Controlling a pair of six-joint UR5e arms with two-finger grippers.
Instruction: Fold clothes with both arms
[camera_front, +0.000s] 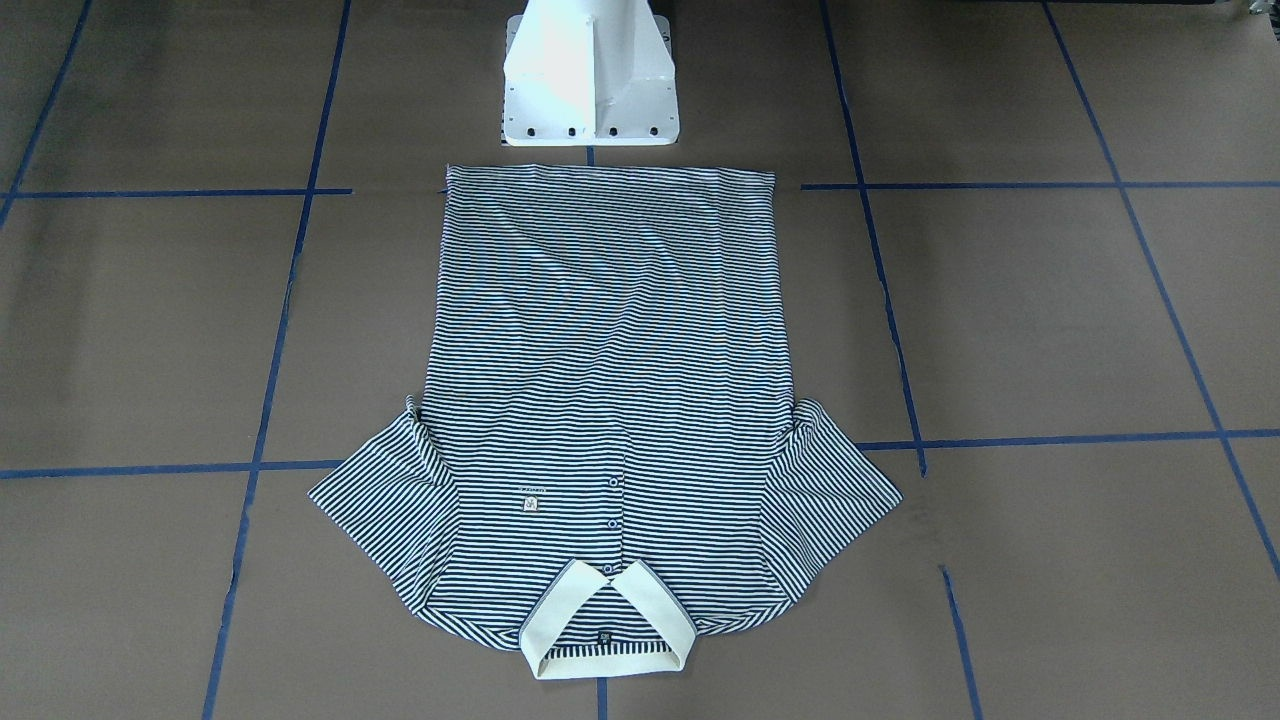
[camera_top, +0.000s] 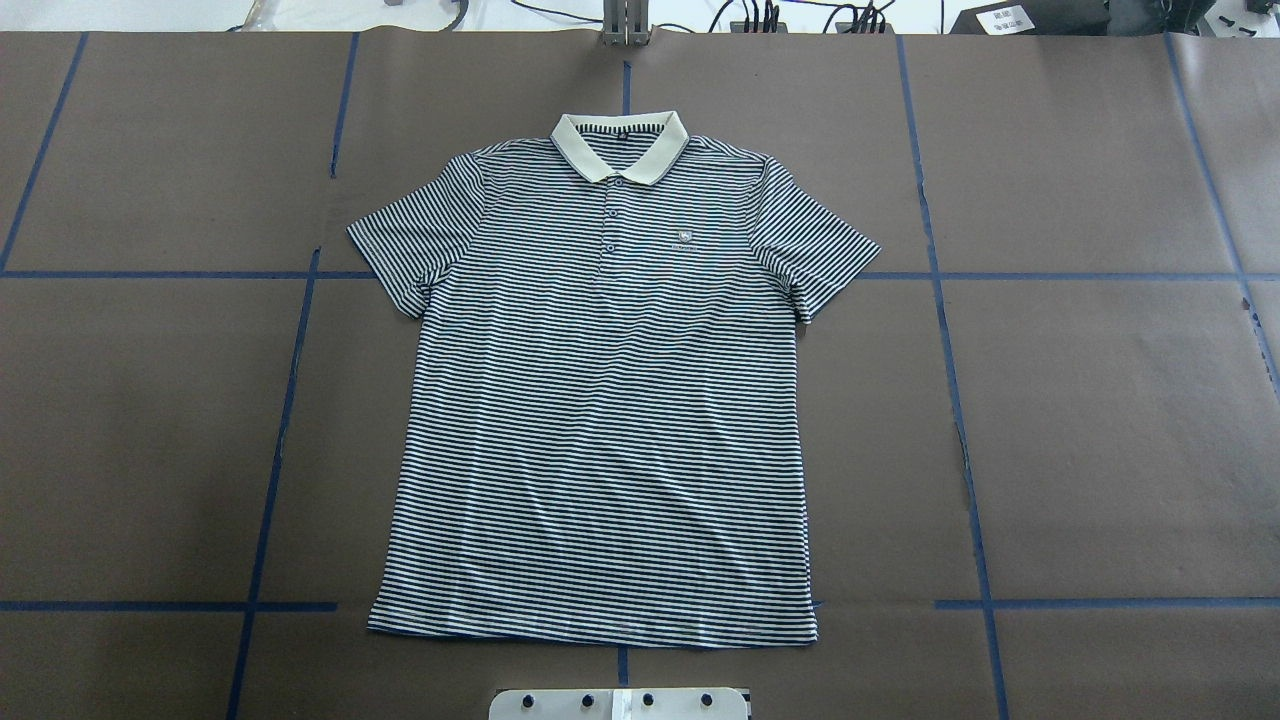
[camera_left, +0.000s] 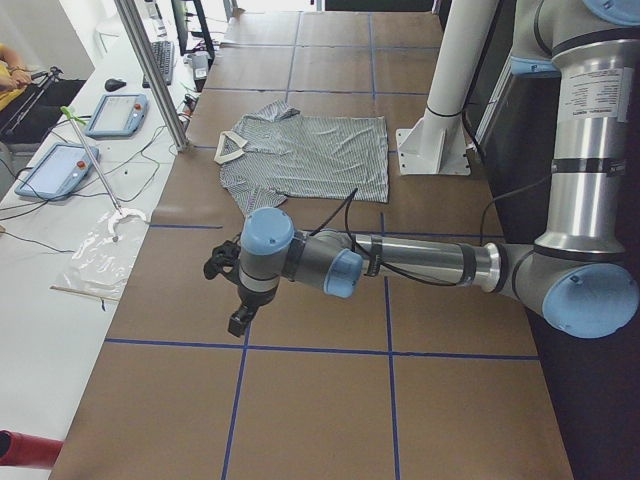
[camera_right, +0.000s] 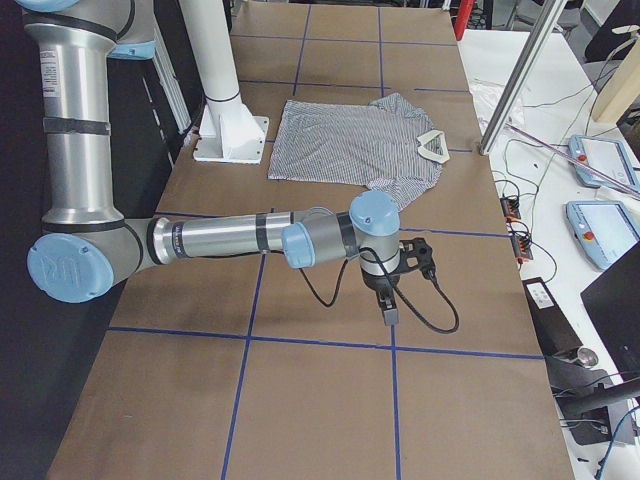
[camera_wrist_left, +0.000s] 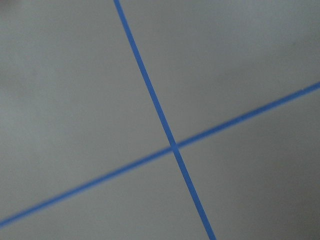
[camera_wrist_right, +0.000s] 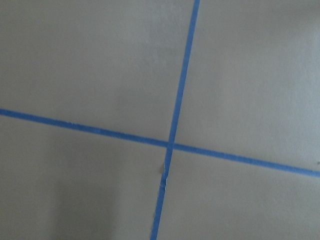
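The striped polo shirt (camera_top: 610, 420) lies flat and face up in the middle of the table, sleeves spread, cream collar (camera_top: 620, 145) at the far side. It also shows in the front view (camera_front: 610, 380) and both side views (camera_left: 310, 150) (camera_right: 350, 145). The left arm reaches out well to the left of the shirt; its gripper (camera_left: 238, 320) hangs above bare table. The right arm does the same on the other side, with its gripper (camera_right: 388, 312). I cannot tell whether either gripper is open or shut. Both wrist views show only brown table and blue tape lines.
The white pedestal base (camera_front: 590, 80) stands just behind the shirt's hem. Blue tape lines (camera_top: 950, 350) divide the brown table top. Beyond the far edge are a metal pole (camera_left: 150, 70), teach pendants (camera_left: 115, 113) (camera_right: 600, 160) and cables.
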